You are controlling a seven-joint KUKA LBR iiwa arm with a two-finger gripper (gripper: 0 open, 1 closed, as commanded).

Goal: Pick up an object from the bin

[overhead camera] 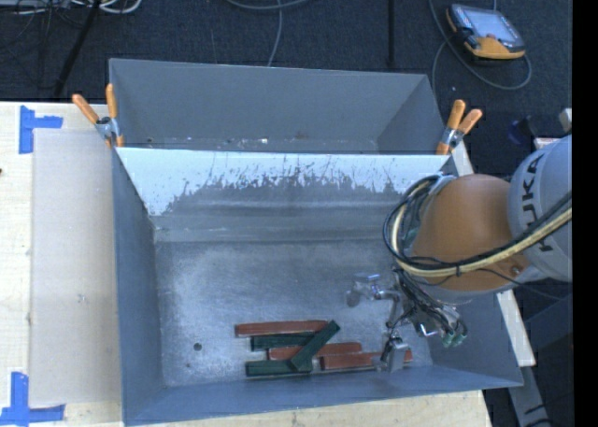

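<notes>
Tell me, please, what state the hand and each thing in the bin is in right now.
hand, lowered into the bin's near right corner, by the lower brown bar's right end
upper brown bar, lying flat, apart from the hand
green bar, lying slantwise over the lower brown bar
lower brown bar, flat, partly covered
dark green bar, flat, nearest the front wall

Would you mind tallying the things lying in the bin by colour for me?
Reddish-brown bars: 3
Dark green bars: 3
Total: 6
They lie overlapped in one heap near the front of the bin, so another bar could be hidden underneath.
</notes>
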